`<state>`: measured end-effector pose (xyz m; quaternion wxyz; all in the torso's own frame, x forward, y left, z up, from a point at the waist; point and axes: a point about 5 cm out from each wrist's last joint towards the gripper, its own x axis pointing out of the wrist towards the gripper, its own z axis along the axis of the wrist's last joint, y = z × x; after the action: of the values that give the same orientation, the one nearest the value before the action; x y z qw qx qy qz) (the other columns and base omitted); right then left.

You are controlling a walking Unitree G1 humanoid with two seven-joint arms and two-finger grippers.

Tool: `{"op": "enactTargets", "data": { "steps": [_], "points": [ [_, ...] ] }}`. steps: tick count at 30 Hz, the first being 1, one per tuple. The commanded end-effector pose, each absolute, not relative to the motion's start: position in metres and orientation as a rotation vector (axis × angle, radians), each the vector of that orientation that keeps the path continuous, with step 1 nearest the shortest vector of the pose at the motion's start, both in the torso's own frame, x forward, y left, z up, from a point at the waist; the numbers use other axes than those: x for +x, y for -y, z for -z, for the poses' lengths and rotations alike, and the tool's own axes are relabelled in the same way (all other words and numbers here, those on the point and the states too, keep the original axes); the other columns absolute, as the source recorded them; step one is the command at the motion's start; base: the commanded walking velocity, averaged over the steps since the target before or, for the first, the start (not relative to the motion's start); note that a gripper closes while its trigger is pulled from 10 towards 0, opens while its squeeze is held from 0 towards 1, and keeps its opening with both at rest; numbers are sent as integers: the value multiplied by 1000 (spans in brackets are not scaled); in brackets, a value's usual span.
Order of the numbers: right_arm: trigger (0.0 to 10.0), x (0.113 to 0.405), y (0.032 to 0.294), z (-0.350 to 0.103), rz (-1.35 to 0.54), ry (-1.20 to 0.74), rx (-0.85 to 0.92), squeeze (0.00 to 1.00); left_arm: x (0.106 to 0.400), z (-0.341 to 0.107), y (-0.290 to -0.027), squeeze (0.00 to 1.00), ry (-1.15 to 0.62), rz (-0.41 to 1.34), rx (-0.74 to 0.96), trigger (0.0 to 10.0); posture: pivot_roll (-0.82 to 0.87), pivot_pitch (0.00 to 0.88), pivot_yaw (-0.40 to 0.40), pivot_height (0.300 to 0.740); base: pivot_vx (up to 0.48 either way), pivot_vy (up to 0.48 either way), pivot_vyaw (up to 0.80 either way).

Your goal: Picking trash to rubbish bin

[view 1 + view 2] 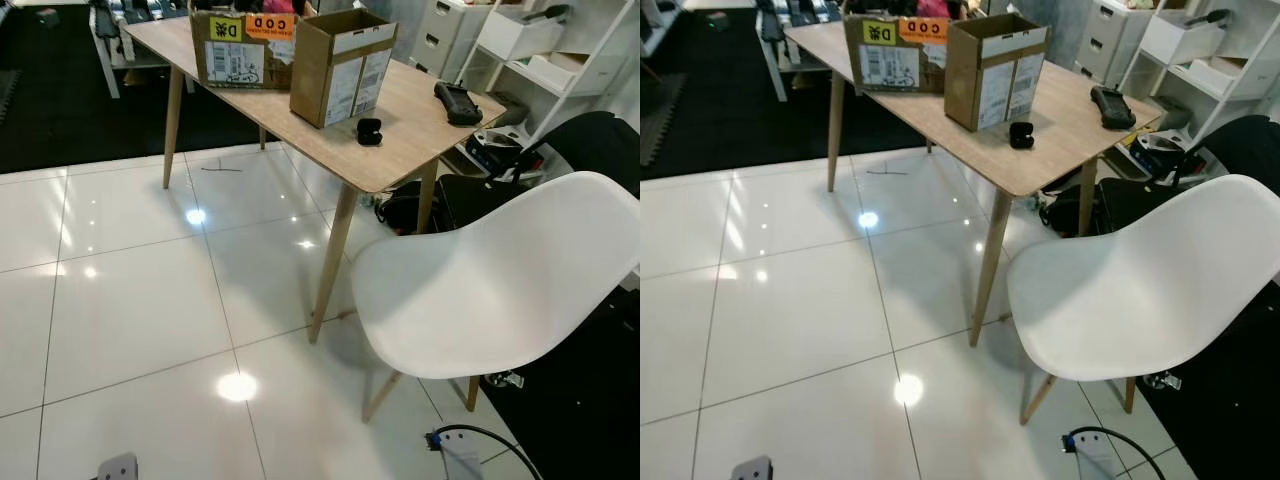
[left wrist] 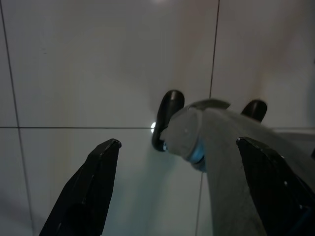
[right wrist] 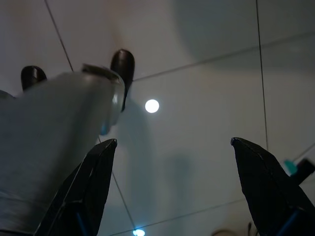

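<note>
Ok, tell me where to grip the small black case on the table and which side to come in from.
Grip the small black case across its two short sides, coming down from above at the table's near edge. It sits low, apart from the open cardboard box, with bare tabletop around it, so a top approach looks least obstructed. Both claws currently hang open over the floor.

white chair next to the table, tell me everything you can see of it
The white chair has a smooth one-piece shell that looks like moulded plastic, with a curved back rising toward the robot's right and a seat with nothing on it. Slim light wooden legs splay out beneath it onto the glossy white tile floor. It stands upright beside the near corner of the wooden table, close to a table leg, with no contact visible.
</note>
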<state>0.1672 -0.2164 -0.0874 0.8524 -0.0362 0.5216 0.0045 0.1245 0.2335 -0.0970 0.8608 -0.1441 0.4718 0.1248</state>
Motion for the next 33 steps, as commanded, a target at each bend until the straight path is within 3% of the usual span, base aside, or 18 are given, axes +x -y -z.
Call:
{"op": "enactTargets", "data": {
  "steps": [1, 19, 33],
  "points": [
    [10000, 167, 214, 88, -26, -1103, -82, 0, 111, 101, -237, 0, -1030, -289, -295, 10000, 121, 86, -70, 740, 0, 0, 581],
    [10000, 170, 206, 88, -155, -1107, -264, 0, 110, 95, -259, 0, -1007, -468, -161, 10000, 167, 103, -107, 740, 0, 0, 620],
    [10000, 179, 191, 86, -211, -1082, -277, 0, 124, 94, -249, 0, -1011, -303, -64, 10000, 158, 60, -77, 740, 0, 0, 642]
  ]
}}
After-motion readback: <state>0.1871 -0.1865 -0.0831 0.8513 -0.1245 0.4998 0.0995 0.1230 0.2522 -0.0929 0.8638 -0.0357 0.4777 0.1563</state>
